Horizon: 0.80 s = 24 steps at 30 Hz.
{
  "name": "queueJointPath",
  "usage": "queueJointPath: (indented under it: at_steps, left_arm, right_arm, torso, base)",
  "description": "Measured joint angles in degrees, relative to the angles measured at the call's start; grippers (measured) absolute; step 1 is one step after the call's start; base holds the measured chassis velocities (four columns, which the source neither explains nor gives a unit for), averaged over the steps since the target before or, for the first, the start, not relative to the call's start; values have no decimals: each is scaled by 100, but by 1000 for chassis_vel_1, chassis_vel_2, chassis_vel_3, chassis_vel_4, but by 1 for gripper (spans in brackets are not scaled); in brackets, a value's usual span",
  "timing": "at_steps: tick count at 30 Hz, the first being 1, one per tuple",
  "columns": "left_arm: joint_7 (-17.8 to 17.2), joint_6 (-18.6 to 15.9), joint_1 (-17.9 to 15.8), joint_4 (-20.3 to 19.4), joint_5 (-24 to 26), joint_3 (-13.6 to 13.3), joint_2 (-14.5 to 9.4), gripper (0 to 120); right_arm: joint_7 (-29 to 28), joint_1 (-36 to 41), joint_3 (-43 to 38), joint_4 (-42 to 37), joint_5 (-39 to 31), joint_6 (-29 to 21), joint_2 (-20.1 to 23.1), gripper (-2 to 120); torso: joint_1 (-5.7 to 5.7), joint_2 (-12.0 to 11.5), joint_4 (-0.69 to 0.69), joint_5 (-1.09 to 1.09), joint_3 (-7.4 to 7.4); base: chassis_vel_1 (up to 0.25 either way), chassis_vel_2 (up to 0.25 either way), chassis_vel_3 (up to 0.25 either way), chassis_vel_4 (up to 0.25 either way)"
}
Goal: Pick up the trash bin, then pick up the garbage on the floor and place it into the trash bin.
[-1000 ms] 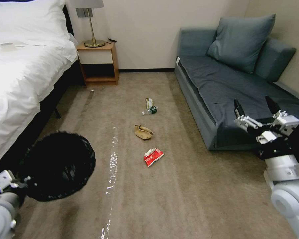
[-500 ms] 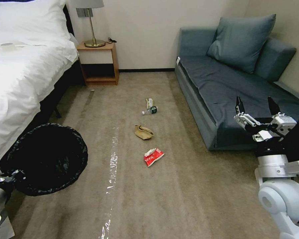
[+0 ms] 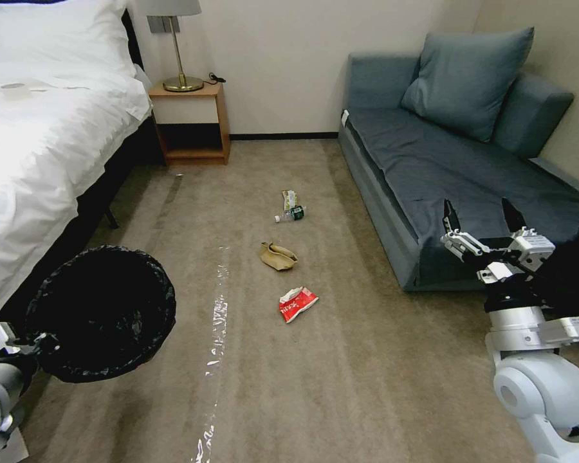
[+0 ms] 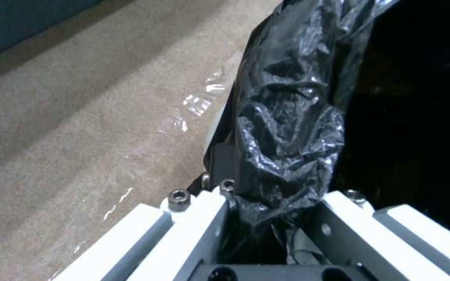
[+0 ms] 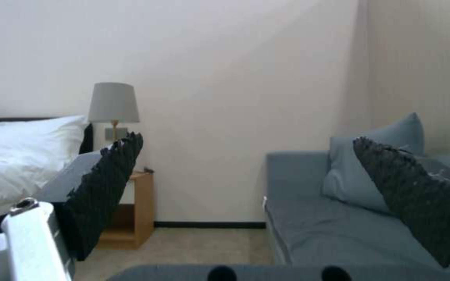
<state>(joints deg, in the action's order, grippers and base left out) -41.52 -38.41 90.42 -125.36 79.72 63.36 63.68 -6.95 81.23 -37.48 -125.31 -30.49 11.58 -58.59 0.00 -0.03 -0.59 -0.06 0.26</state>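
We can't see the round trash bin's (image 3: 103,315) white wall, glossy black liner covers it. Left gripper (image 4: 266,218) fingertips buried in liner folds. Small clear bottle's (image 3: 291,214) label too small to read.

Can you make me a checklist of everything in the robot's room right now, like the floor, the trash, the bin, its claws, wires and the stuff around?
Surface: tan carpet with a shiny tape strip.
Job's things: trash bin with black liner, held off the floor by its rim. On the carpet, in a row: red-and-white packet, tan paper bag, small bottle, yellow wrapper.
Clutter: nothing seen beyond the garbage.
Grippers: left gripper has its jaws shut on the bin's lined rim; right gripper is raised in front of the sofa, jaws open, empty.
Cables: a dark cord on the nightstand beside the lamp.
Surroundings: white bed, sofa cushion, beige wall.
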Motion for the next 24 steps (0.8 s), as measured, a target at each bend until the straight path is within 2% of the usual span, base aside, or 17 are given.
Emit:
queueJointPath:
  at_steps: [10, 24]
  left_arm:
    - [30, 31, -197, 150, 30, -110, -45, 1]
    - [0, 60, -281, 243, 17, -180, -61, 1]
  right_arm:
    - [73, -53, 63, 100, 4, 26, 44, 100]
    - [108, -171, 136, 223, -20, 36, 92, 100]
  torso:
    - [0, 0, -1, 0, 0]
    - [0, 0, 0, 0, 0]
  base:
    - [-26, 21, 19, -19]
    - [-64, 64, 60, -63]
